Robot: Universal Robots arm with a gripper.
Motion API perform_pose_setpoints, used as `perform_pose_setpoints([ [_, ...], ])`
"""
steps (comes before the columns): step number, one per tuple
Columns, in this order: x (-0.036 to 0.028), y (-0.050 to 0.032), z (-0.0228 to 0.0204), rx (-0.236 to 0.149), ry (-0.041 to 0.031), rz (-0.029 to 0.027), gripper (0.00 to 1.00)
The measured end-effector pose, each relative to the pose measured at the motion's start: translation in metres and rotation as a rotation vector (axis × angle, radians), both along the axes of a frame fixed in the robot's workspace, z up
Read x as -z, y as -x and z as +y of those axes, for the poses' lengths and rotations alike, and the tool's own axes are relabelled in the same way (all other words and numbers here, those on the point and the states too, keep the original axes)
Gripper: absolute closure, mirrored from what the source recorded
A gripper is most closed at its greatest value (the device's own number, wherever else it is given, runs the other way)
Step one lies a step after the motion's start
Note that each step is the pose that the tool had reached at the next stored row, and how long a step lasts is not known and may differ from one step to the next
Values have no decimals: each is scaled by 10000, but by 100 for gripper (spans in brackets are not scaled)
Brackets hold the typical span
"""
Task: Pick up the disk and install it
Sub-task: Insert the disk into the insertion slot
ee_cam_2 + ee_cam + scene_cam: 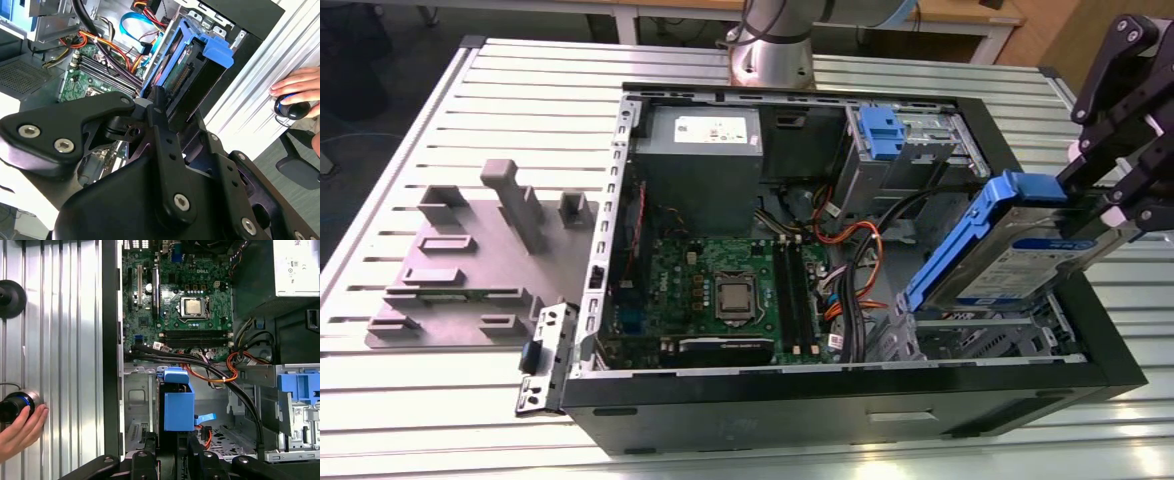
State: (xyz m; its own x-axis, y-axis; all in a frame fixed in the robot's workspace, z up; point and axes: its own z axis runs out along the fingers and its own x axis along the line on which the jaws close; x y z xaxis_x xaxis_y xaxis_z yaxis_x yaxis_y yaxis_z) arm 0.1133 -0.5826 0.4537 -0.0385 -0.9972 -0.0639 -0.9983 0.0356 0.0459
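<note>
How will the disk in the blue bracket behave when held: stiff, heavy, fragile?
Probably stiff: the disk hangs tilted from the tool without sagging. Its metal body suggests it is heavy for its size. The plastic blue bracket may flex slightly.

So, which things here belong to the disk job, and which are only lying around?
Job: disk, held tilted by the gripper; open case under it.
Lying about: grey block; bracket; a hand beside the case.

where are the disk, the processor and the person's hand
the disk (1025, 262): exterior view, on its white-and-blue label
the processor (192, 306): first wrist view, on its silver lid
the hand (20, 434): first wrist view, on its middle
</note>
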Motion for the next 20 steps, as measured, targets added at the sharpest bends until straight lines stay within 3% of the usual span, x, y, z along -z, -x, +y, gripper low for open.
perform_pose_setpoints([
  [11,33,-1,1,41,3,0,65],
  [20,135,0,1,41,2,0,65],
])
